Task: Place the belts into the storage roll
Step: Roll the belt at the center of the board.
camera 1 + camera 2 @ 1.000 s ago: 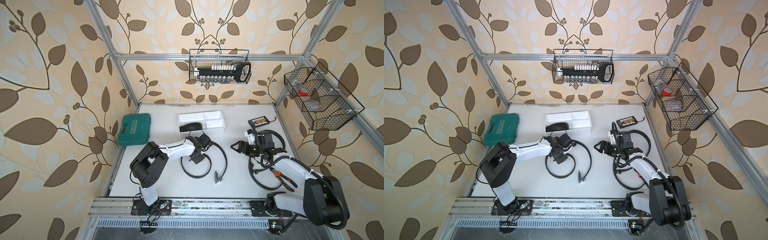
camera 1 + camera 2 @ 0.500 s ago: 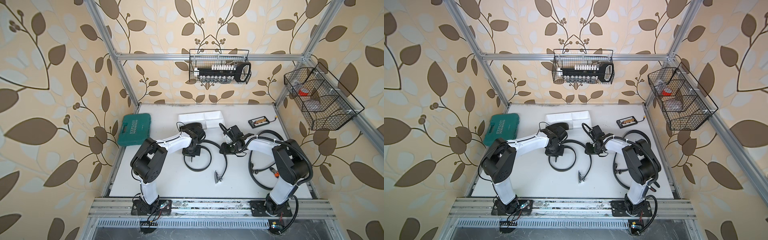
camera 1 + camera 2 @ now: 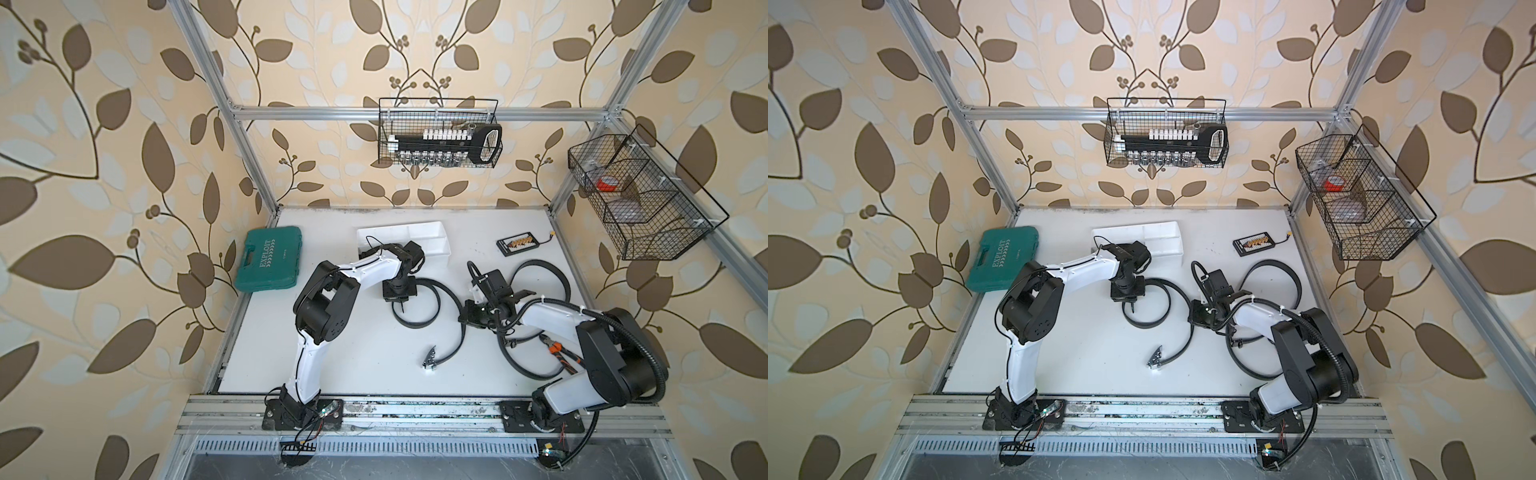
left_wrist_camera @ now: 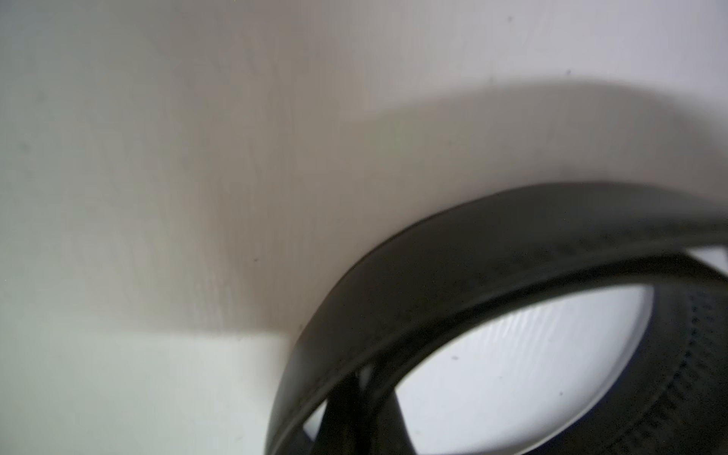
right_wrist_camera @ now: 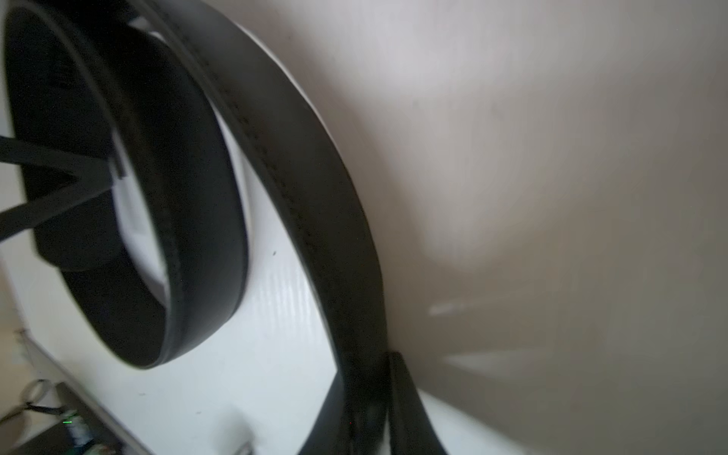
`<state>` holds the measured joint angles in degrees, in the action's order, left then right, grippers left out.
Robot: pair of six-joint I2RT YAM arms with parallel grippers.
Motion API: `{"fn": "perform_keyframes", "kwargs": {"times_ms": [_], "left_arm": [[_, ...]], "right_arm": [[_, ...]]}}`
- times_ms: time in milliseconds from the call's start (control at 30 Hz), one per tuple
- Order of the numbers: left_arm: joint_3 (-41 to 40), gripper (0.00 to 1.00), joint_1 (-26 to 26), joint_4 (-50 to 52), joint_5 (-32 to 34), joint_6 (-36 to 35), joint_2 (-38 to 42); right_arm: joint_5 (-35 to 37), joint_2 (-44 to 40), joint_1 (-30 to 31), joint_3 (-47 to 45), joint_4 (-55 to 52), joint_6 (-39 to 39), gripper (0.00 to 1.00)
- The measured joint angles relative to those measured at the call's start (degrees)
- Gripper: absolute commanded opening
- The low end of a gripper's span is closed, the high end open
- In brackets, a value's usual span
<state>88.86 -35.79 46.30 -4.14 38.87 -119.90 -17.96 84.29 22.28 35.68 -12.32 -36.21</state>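
Left wrist view: left pincer clamped on belt; blur hides whether right pincer grips it.

White-shelled arms, black joints, a ribbed black hose, seemingly zip-tied

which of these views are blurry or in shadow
left wrist view: black leather belt out of focus, broad shadow over white table; right wrist view: same belt blurred, table shadowed; both top views: sharp, evenly lit, aluminium frame posts splay outward.
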Motion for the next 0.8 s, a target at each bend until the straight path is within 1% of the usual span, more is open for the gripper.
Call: {"fn": "perform_keyframes", "kwargs": {"times_ms": [33, 67, 133, 200, 267, 300, 333, 367, 400, 467, 533, 667, 800], "left_arm": [[0.5, 0.0, 0.0, 0.2, -0.26, 0.57, -0.35], [0.83, 0.0, 0.0, 0.2, -0.79, 1.05, -0.46], [1.44, 0.0, -0.02, 0.17, -1.97, 2.08, -0.72], [1.86, 0.0, -0.22, 0.24, -3.1, 2.58, -0.83], [2.32, 0.0, -0.24, 0.24, -3.96, 2.75, -1.03], [2.47, 0.0, -0.26, 0.24, -4.5, 2.73, -1.07], [2.54, 0.0, -0.26, 0.26, -4.94, 2.67, -1.07], [2.67, 0.0, -0.26, 0.48, -5.4, 2.56, -1.07], [2.91, 0.0, -0.28, 0.83, -5.97, 2.38, -1.09], [3.3, 0.0, -0.28, 1.22, -6.47, 2.05, -1.09], [3.34, 0.0, -0.28, 1.29, -6.97, 1.99, -1.09], [3.34, 0.0, -0.5, 1.9, -7.41, 2.45, -1.03], [3.34, 0.0, -0.66, 2.89, -7.45, 5.27, -0.57]], "right_arm": [[-0.83, -1.36, 1.49, -1.88, 2.05, -3.32, 0.21], [-1.2, -2.54, 3.1, -3.28, 3.8, -6.36, 0.25], [-1.55, -4.57, 6.36, -4.61, 6.34, -11.63, 0.28], [-1.16, -6.12, 8.15, -4.55, 8.24, -14.51, 0.33], [0.74, -8.39, 8.48, -4.5, 8.61, -15.32, 0.39], [2.51, -10.1, 8.55, -4.5, 8.37, -14.91, 0.47], [4.72, -12.09, 8.79, -4.55, 8.02, -14.12, 0.64], [7.19, -14.49, 9.16, -4.87, 7.93, -13.4, 0.95], [10.19, -17.46, 9.99, -5.44, 7.93, -12.26, 0.99], [14.58, -22.43, 11.47, -6.86, 8.2, -9.44, 0.99], [17.7, -25.14, 12.22, -8.33, 8.81, -6.32, 0.99], [18.82, -23.37, 12.39, -8.59, 9.09, 0.15, 0.99], [18.4, -19.67, 14.38, -5.97, 9.01, 7.52, 0.98]]}}
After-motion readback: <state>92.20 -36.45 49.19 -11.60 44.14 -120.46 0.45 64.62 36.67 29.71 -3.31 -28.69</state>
